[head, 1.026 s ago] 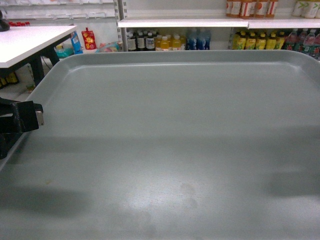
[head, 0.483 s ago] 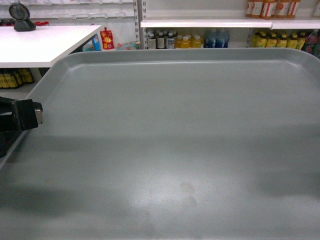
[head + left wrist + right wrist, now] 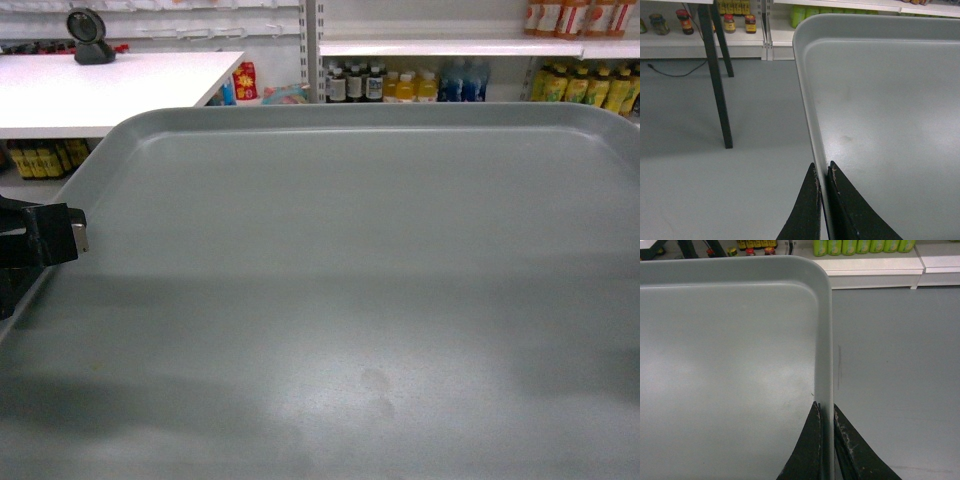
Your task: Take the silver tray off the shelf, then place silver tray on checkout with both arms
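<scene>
The silver tray (image 3: 350, 280) fills most of the head view, held in the air above a grey floor. My left gripper (image 3: 823, 172) is shut on the tray's left rim (image 3: 810, 100), one finger on each side. My right gripper (image 3: 825, 412) is shut on the tray's right rim (image 3: 825, 340) the same way. Part of the left arm (image 3: 40, 240) shows at the tray's left edge in the head view; the right arm is out of that view. The checkout (image 3: 100, 90), a white tabletop with a black scanner (image 3: 90, 24), stands at the far left. The shelf (image 3: 450, 47) with bottles runs behind.
Rows of drink bottles (image 3: 400, 85) line the lower shelf boards. The checkout's dark slanted legs (image 3: 717, 75) stand on the grey floor left of the tray. A black cable (image 3: 670, 72) lies on the floor. Green bottles (image 3: 865, 246) stand on a low white board.
The checkout and shelf have slid to the right in the head view, and the scanner and more of the tabletop have come into sight. The tray and left arm hold the same place in the view.
</scene>
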